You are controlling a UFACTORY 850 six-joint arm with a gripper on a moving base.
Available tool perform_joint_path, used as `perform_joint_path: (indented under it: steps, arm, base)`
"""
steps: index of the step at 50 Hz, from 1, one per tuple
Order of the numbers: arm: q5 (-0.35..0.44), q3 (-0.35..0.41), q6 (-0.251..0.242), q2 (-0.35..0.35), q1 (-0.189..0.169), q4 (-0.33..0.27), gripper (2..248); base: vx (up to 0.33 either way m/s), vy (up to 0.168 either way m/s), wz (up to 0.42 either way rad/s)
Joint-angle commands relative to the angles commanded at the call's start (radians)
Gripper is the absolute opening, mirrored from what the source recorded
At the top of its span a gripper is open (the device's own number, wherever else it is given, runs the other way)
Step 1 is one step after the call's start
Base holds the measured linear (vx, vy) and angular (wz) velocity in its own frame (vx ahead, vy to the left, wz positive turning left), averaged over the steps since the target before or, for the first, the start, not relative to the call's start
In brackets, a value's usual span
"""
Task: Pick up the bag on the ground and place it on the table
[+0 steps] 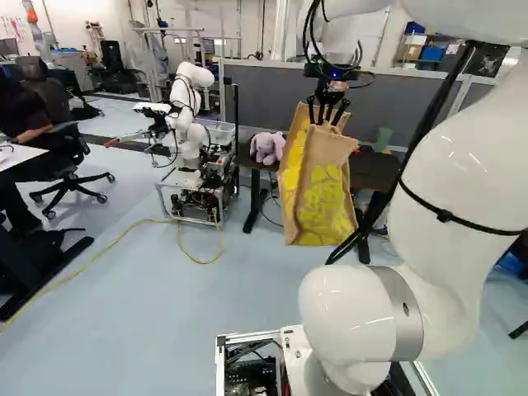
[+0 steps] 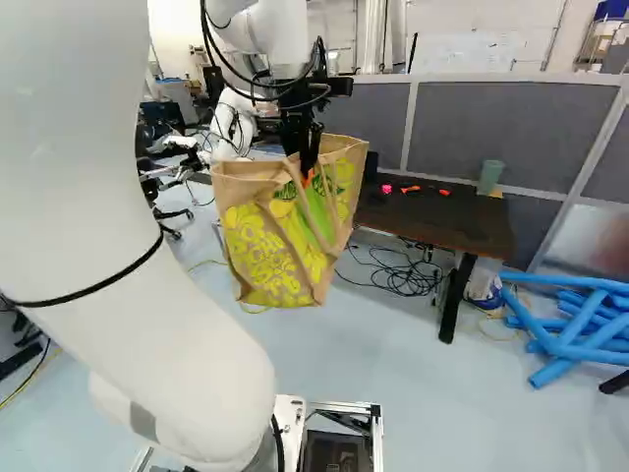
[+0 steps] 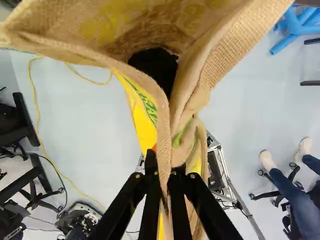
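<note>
The jaws (image 2: 307,169) stood nearly closed, pinching the bag (image 2: 285,231); only the left base view showed the purple plush toy (image 1: 266,148) on the counter (image 1: 375,172).

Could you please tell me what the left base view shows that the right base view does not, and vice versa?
Only the left base view shows the purple plush toy at one end of the dark table. Only the right base view shows the small pink item on that table. Both share the table, the green cup and the brown bag hanging from the jaws.
</note>
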Motion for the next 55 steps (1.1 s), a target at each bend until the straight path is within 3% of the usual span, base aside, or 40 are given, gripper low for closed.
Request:
perform_joint_path:
  steps: [9,55]
  arm:
    - [0.0,0.0,0.0,0.0,0.0,0.0,24]
    - [0.0,0.0,0.0,0.0,0.0,0.0,24]
  base:
    - [0.008,-0.046,-0.254]
    - [0.0,-0.014,-0.068]
